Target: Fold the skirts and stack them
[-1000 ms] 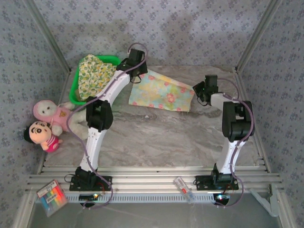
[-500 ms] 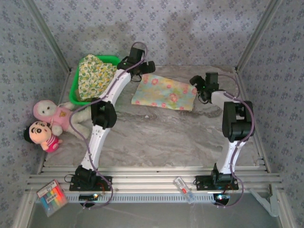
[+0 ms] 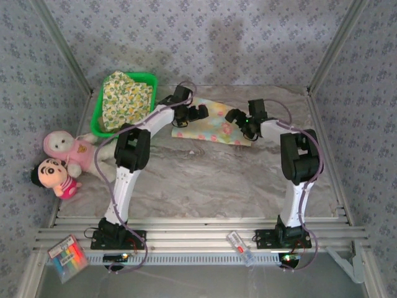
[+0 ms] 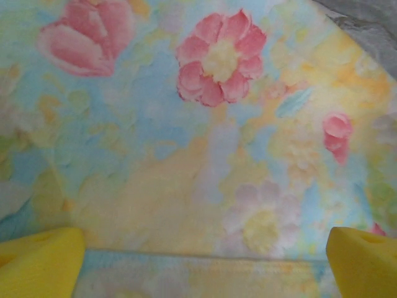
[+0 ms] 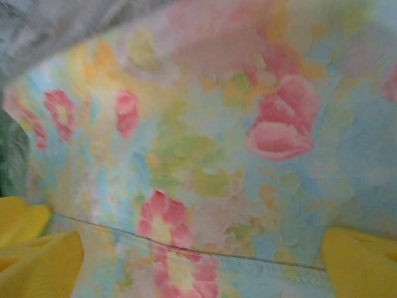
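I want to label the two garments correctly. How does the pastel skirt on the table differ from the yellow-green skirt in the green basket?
Place: the pastel skirt lies on the marbled table; the yellow-green skirt sits in the green basket. Print: the pastel skirt has large pink flowers; the yellow-green skirt has small dense ones. Pose: the pastel skirt lies flat; the yellow-green skirt is rumpled. Both are floral cloth.

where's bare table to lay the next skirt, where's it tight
Free: the wide table stretch between the pastel skirt and the near rails; also the back right corner. Crowded: the left side, with basket and dolls, and the back middle, where left gripper and right gripper hang open over that skirt.
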Robot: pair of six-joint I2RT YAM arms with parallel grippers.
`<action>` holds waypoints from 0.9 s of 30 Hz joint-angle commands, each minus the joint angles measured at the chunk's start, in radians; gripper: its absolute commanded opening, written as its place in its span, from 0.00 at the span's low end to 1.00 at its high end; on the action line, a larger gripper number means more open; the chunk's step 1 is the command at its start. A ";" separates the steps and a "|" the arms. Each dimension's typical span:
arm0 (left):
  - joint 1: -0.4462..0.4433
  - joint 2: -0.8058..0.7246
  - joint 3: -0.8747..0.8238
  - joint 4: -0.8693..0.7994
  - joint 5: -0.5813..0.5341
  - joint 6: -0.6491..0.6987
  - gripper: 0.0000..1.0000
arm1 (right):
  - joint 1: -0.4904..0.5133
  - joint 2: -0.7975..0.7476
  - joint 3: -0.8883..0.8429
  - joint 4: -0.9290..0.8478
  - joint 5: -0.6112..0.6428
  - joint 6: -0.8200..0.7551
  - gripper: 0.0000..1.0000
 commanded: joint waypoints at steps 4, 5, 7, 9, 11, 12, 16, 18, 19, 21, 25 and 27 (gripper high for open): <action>-0.002 -0.150 -0.311 0.166 0.045 -0.091 1.00 | 0.002 0.035 0.016 -0.115 -0.144 -0.118 1.00; -0.006 -0.177 -0.372 0.199 0.047 -0.101 1.00 | 0.003 0.030 0.000 -0.119 -0.159 -0.135 1.00; -0.019 -0.216 -0.477 0.247 0.051 -0.114 1.00 | 0.007 0.015 -0.035 -0.109 -0.183 -0.188 1.00; -0.032 -0.249 -0.563 0.267 0.053 -0.130 1.00 | 0.007 -0.004 -0.069 -0.104 -0.200 -0.221 1.00; -0.043 -0.303 -0.651 0.300 0.054 -0.153 1.00 | 0.007 -0.027 -0.081 -0.104 -0.226 -0.258 1.00; -0.048 -0.344 -0.697 0.314 0.050 -0.165 1.00 | 0.007 -0.043 -0.122 -0.104 -0.240 -0.278 1.00; -0.052 -0.531 -0.812 0.318 0.050 -0.214 1.00 | 0.013 -0.134 -0.167 -0.074 -0.280 -0.294 1.00; -0.052 -0.606 -0.804 0.283 0.036 -0.214 1.00 | 0.022 -0.179 -0.180 -0.029 -0.275 -0.269 1.00; -0.053 -0.620 -0.786 0.268 0.026 -0.204 1.00 | 0.028 -0.191 -0.180 -0.009 -0.265 -0.258 1.00; -0.050 -0.611 -0.722 0.236 -0.002 -0.167 1.00 | 0.042 -0.194 -0.164 0.039 -0.224 -0.231 1.00; -0.023 -0.471 -0.539 0.177 -0.028 -0.110 1.00 | 0.066 -0.119 -0.069 0.095 -0.147 -0.196 1.00; 0.001 -0.385 -0.446 0.170 -0.018 -0.118 1.00 | 0.072 -0.058 0.001 0.112 -0.141 -0.155 1.00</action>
